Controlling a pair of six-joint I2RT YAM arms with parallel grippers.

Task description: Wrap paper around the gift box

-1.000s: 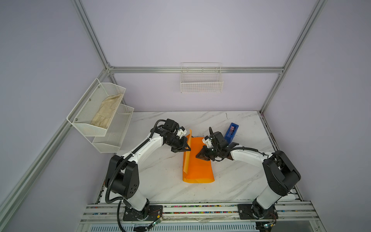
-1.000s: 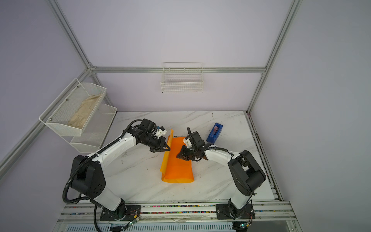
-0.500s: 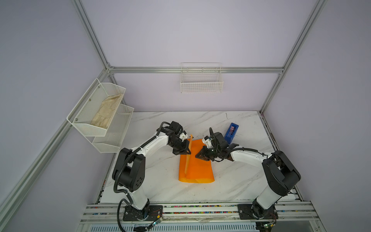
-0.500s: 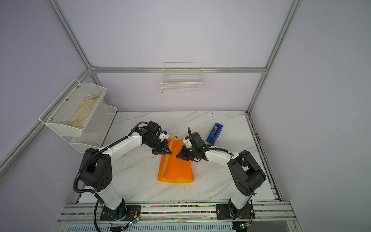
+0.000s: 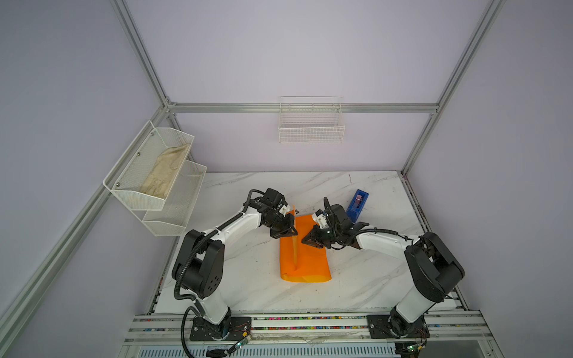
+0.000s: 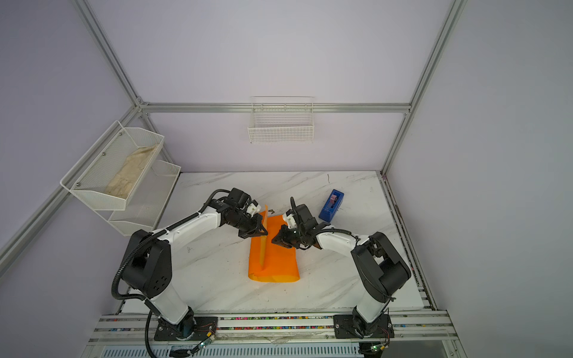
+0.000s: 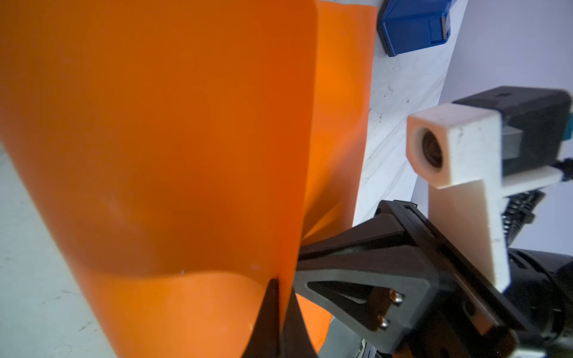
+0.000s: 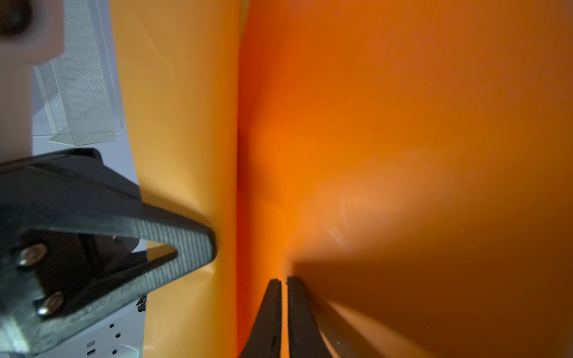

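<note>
Paper lies folded as a parcel mid table. Gift box is hidden, presumably inside. Left gripper is clenched on the upright flap's edge. Right gripper has its 2 jaws nearly together, tips on the parcel top; can't tell if it pinches a layer. Sheet looks thin, light, slick and crease-prone: grip the edges, pull gently.

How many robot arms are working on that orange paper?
2. The left arm reaches in from the left of the paper, the right arm from its right; none seems hidden.
</note>
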